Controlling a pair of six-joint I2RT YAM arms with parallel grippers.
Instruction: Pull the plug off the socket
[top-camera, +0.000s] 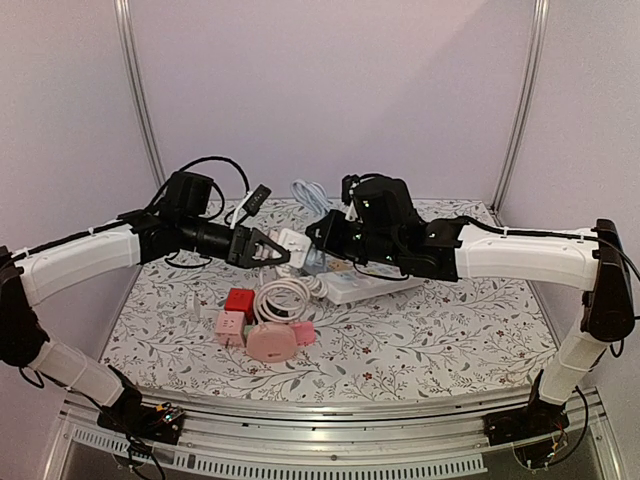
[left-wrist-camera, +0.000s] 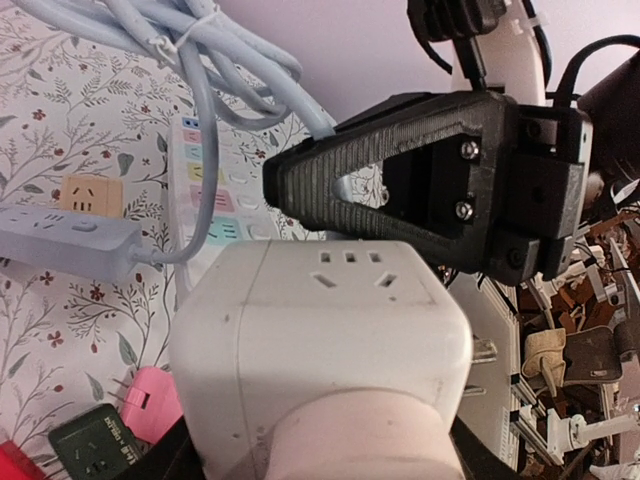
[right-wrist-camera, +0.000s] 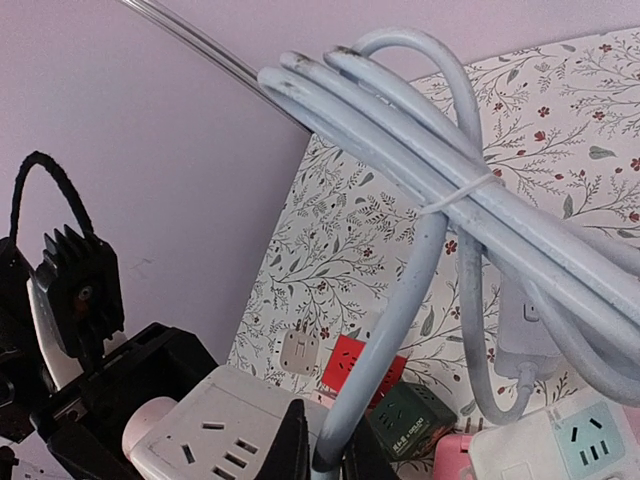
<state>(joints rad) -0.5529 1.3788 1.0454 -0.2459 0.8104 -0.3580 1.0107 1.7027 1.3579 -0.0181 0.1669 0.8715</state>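
Between left fingers (left-wrist-camera: 420, 130), white socket cube (left-wrist-camera: 320, 330).

White adapter (left-wrist-camera: 320, 330) partly off-frame below

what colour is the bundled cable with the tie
The bundled, tied cable is pale blue-grey; clearest in the right wrist view.

top: high, facing down over table (top-camera: 450, 330) | wrists: close-up, sharing white socket cube (left-wrist-camera: 320, 330)
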